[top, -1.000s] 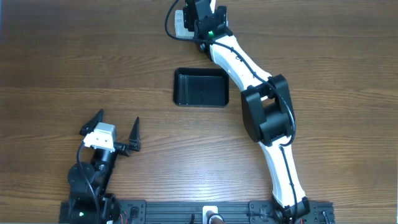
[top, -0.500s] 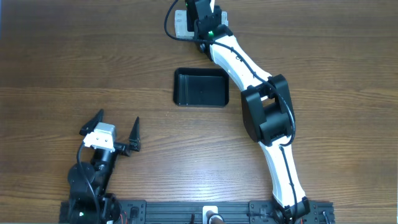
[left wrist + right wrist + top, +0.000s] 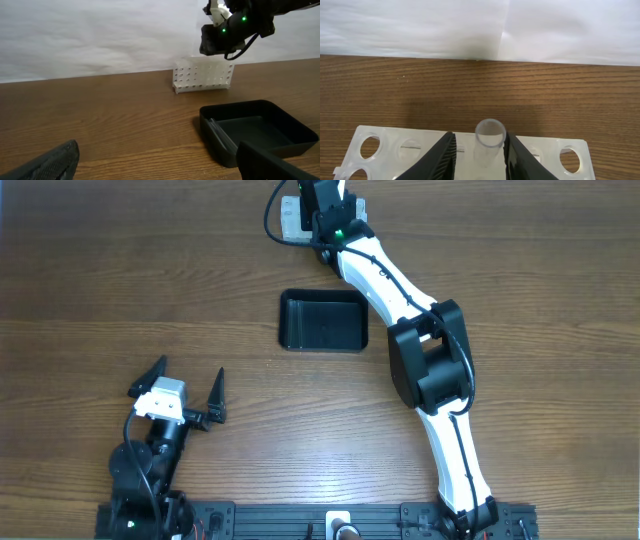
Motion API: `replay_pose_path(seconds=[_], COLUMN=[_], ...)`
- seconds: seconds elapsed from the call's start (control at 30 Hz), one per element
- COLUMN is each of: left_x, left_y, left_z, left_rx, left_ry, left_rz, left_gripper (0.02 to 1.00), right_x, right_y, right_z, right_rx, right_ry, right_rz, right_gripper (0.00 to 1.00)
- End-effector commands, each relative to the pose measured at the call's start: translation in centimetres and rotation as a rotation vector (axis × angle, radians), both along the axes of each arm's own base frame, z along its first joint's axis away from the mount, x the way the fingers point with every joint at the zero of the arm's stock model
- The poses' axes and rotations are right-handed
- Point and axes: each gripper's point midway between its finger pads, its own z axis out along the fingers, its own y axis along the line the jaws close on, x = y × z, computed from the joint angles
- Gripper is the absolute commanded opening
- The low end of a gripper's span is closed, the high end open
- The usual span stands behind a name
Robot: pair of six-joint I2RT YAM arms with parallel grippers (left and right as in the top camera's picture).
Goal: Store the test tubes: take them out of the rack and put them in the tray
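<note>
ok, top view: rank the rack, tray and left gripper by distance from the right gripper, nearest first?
1. Rack: at the table's far edge, right under the right gripper.
2. Tray: mid-table, closer to the arm bases than the rack.
3. Left gripper: farthest, on the near left by its own base.

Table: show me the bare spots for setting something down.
Widest bare wood lies between the tray and the open left jaws. Also free: the stretch right of the right arm. Crowded at the rack, where the right jaws flank a test tube.
</note>
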Motion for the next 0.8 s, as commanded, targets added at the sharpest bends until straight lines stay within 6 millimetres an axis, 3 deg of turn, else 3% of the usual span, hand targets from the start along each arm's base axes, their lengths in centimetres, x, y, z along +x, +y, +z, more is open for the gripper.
replay_pose_path(seconds=[0.03,0.8], left_x=[-0.03,-0.03], left_y=[-0.08,-0.08], left_z=[-0.13,-0.13], left_rx=[0.010,0.010], left_ry=[-0.002,-0.002], left_rz=[-0.007,-0.007], left_gripper=[0.998,1.000], right_x=[0.48,0.70], right_y=[-0.31,-1.11], right_z=[0.18,0.02], right_rx=[0.006,-0.006], right_ry=[-0.008,-0.004], right_rz=[-0.008,-0.019], right_gripper=[0.288,0.150])
